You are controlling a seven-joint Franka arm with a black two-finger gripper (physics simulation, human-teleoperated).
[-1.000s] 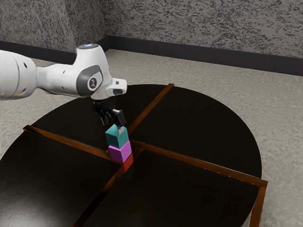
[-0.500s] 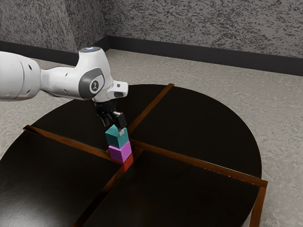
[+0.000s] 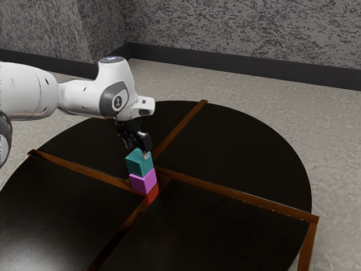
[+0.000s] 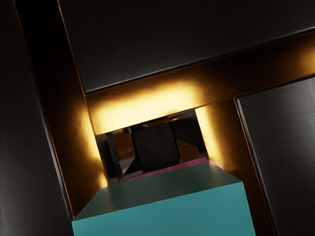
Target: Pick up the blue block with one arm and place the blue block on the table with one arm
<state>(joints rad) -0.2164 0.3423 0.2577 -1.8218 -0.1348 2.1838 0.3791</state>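
Note:
In the exterior view my gripper (image 3: 139,151) stands open at the top of the blue block (image 3: 139,165), which looks teal. One fingertip overlaps the block's upper edge on the exterior view's right, while the other finger is farther left, just above the block. Whether either finger touches it, I cannot tell. Beneath it sits a magenta block (image 3: 142,182), with a red block (image 3: 152,194) lower down, mostly hidden. The wrist view has the blue block (image 4: 165,211) large at the lower edge, a thin strip of the magenta block (image 4: 197,164) behind it.
The round dark table (image 3: 237,147) has brown wooden strips (image 3: 242,195) crossing it around the stack. A square opening (image 4: 156,146) between the strips lies beside the blocks in the wrist view. Farther back stands a grey wall (image 3: 242,34).
My arm and gripper have shifted slightly toward the exterior view's right, and the fingertips are a little lower. The stack has stayed where it was.

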